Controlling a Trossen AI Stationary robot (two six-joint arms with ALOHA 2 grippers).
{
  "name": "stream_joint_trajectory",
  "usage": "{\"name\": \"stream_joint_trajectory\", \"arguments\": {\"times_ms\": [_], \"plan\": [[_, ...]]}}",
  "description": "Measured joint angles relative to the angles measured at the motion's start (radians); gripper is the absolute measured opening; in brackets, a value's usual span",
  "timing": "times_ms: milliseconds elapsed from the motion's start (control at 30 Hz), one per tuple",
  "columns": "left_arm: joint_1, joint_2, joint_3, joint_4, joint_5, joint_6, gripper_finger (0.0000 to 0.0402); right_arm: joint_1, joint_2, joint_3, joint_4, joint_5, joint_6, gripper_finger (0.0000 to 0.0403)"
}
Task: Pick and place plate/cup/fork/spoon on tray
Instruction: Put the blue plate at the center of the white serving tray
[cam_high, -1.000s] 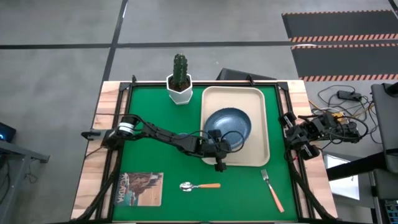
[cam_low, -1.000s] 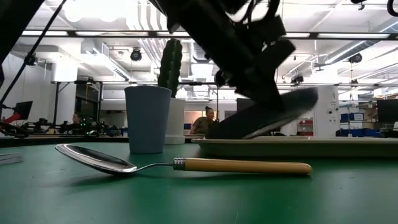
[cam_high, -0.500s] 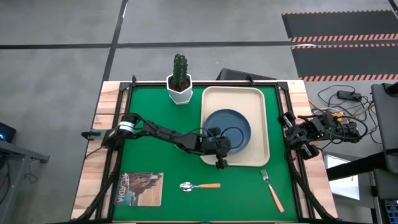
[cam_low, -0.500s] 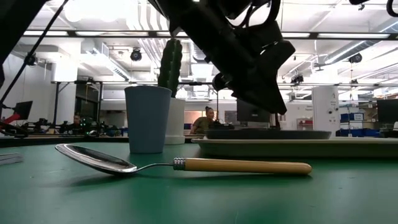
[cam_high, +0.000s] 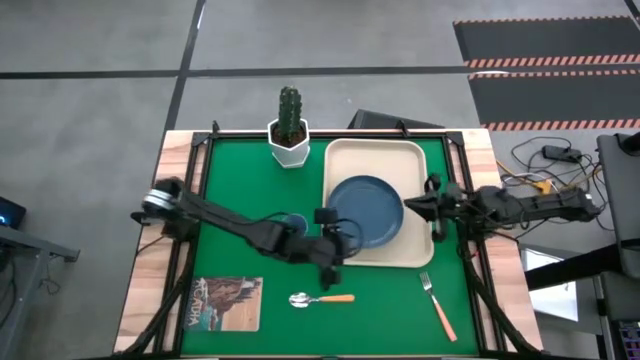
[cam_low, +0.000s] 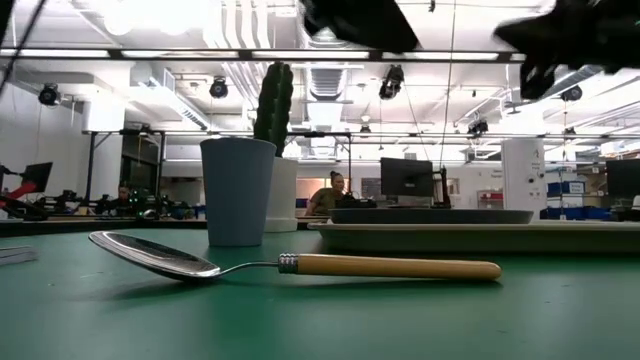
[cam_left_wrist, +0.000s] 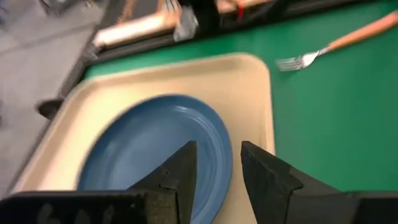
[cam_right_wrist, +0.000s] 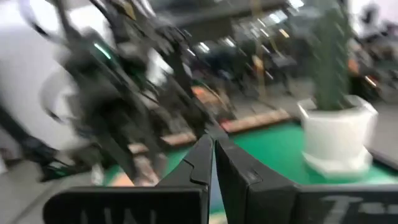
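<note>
- The plate, round and slate-blue with a raised rim, lies flat in the cream-beige tray, toward the tray's 6 o'clock half; in the low view it shows as a thin dark disc sitting level in the tray.
- The tray is a rounded rectangle whose long axis runs 12 to 6 o'clock on the green table mat.
- The spoon lies on the mat at 7 o'clock from the tray, long axis 9 to 3 o'clock, silver bowl toward 9 and orange handle toward 3.
- The fork lies at 5 o'clock from the tray, on a slant, with the tines toward 11 o'clock and the orange handle toward 5.
- The cup, small and light blue, stands upright on the mat at 9 o'clock from the plate, partly hidden under the left arm.
- The left gripper hangs just off the plate's 8 o'clock edge; in its wrist view the two fingers stand apart with nothing between them, above the plate.
- The right gripper reaches over the tray's 3 o'clock rim beside the plate; its wrist view shows the fingers pressed together, empty.
- A cactus in a white pot stands at 10 o'clock from the tray, and a booklet lies near the mat's 7 o'clock corner.
</note>
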Motion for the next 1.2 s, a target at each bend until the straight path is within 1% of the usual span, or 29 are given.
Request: {"name": "stream_joint_trajectory", "arguments": {"times_ms": [100, 300, 400, 500, 600, 700, 933, 1067, 1200], "plan": [[-0.030, -0.103, -0.098, 0.066, -0.015, 0.022, 0.0106, -0.009, 0.118, 0.038, -0.003, 0.044, 0.026, 0.0011], [-0.046, -0.306, -0.311, 0.282, -0.020, 0.106, 0.0106, -0.047, 0.386, 0.163, -0.019, 0.044, 0.069, 0.0011], [-0.044, -0.400, -0.399, 0.346, -0.025, 0.122, 0.0106, -0.073, 0.521, 0.255, -0.113, 0.043, 0.088, 0.0011], [-0.043, -0.480, -0.476, 0.404, -0.027, 0.124, 0.0106, -0.106, 0.663, 0.348, -0.269, 0.042, 0.116, 0.0011], [-0.043, -0.549, -0.553, 0.504, -0.028, 0.125, 0.0106, -0.145, 0.789, 0.444, -0.344, 0.042, 0.125, 0.0011], [-0.043, -0.600, -0.623, 0.577, -0.029, 0.128, 0.0106, -0.182, 0.911, 0.498, -0.416, 0.041, 0.125, 0.0011], [-0.043, -0.680, -0.728, 0.691, -0.028, 0.128, 0.0106, -0.272, 1.110, 0.595, -0.422, 0.042, 0.069, 0.0011], [-0.043, -0.699, -0.745, 0.703, -0.027, 0.129, 0.0106, -0.317, 1.184, 0.634, -0.402, 0.042, 0.036, 0.0011], [-0.043, -0.701, -0.743, 0.710, -0.027, 0.130, 0.0106, -0.349, 1.247, 0.643, -0.411, 0.043, 0.024, 0.0011]]}}
